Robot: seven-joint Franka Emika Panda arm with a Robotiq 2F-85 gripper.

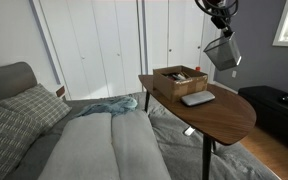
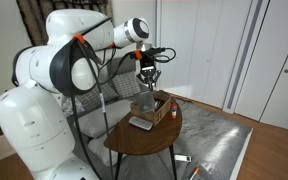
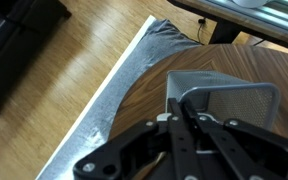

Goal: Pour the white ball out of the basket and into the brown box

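My gripper is shut on the rim of the grey wire-mesh basket and holds it high in the air, above the table. The basket hangs tilted. In the wrist view the gripper fingers pinch the basket's wire rim, with the mesh to the right. The brown box stands on the wooden table, below and to the side of the basket, with small dark and white items inside. Both also show in an exterior view: basket, box. No white ball shows in any view.
A flat grey slab lies on the table next to the box. A grey sofa with cushions and a blue cloth stand beside the table. A dark bench stands by the wall. A grey rug covers the wood floor.
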